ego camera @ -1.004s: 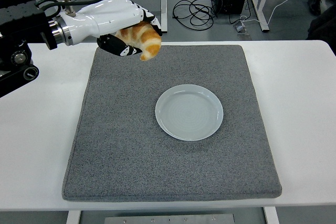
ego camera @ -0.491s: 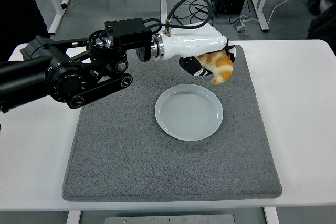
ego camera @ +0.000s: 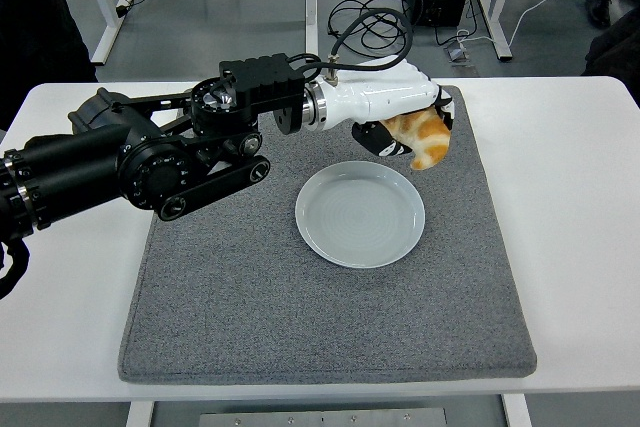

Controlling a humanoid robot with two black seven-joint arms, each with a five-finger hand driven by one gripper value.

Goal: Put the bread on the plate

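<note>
My left hand, white-shelled with black fingers, is shut on a golden-brown piece of bread. It hangs in the air just beyond the far right rim of the pale blue round plate, above the mat. The bread's lower end points down and sits well above the mat surface. The plate lies bare in the middle of the grey mat. My black left arm stretches in from the left edge across the mat. The right arm does not show.
The grey mat covers most of the white table. Behind the table lie floor cables and desk legs. A dark shape sits at the far right edge.
The left hand carried the bread from the mat's far left corner rightward to the far right of the plate, then lowered slightly and shifted a bit further right in the last half second.
</note>
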